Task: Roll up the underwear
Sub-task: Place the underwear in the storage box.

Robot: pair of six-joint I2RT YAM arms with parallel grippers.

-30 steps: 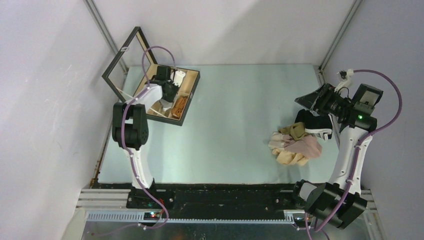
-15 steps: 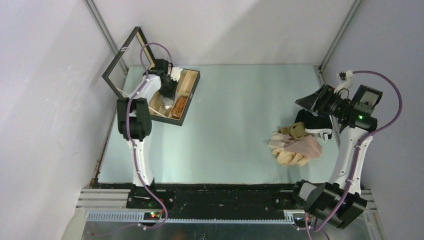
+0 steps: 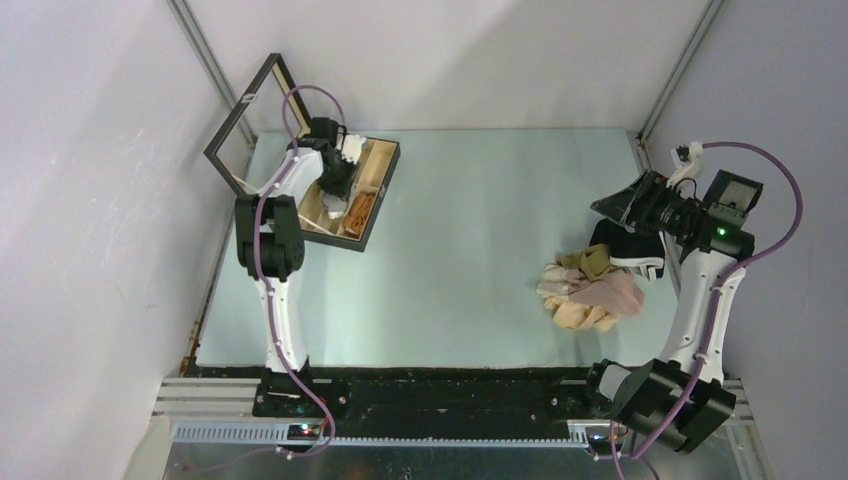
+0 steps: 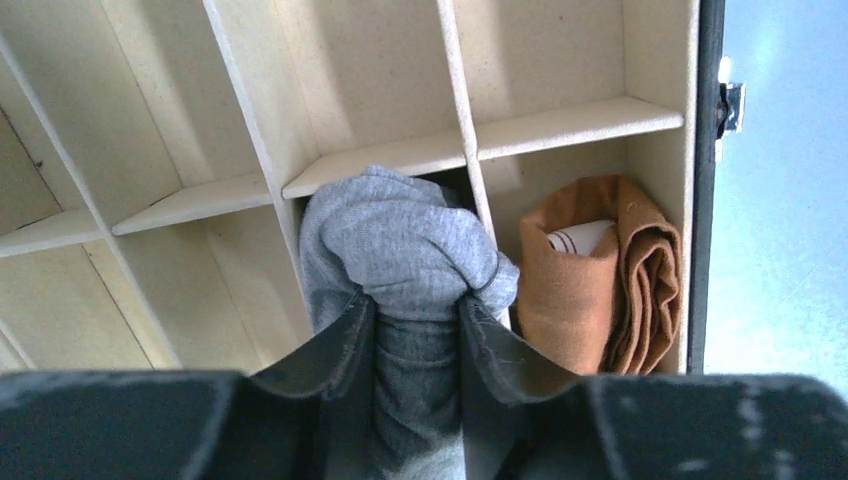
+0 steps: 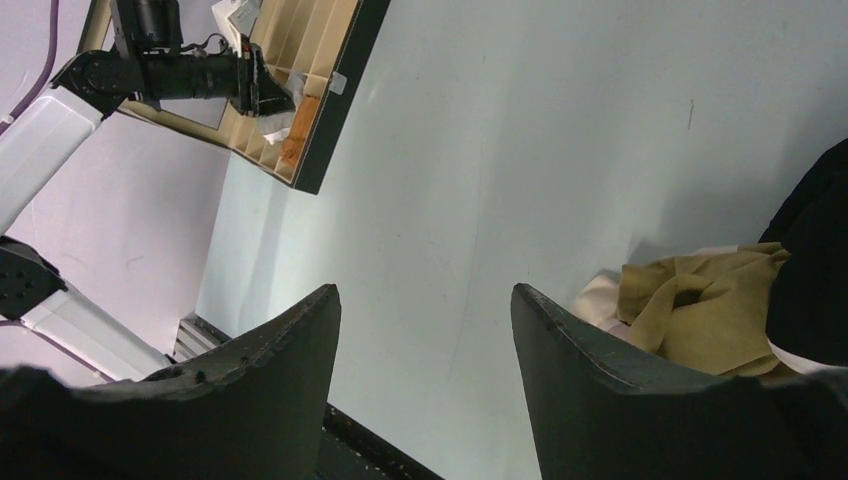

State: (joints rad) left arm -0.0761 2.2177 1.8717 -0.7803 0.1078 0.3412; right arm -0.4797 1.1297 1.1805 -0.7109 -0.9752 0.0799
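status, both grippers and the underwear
Left gripper shut on grey underwear, over box, beside rust-brown roll. Right gripper open, empty, near unrolled pile. Nothing in the way.

**Top view:** fixed high behind the arm bases, looking down on the whole table, which includes the compartment box.
**Left wrist view:** close above the box, facing into its cells.
**Right wrist view:** well apart from the box, facing it obliquely across the table. It shares the box and the underwear pile with the top view.
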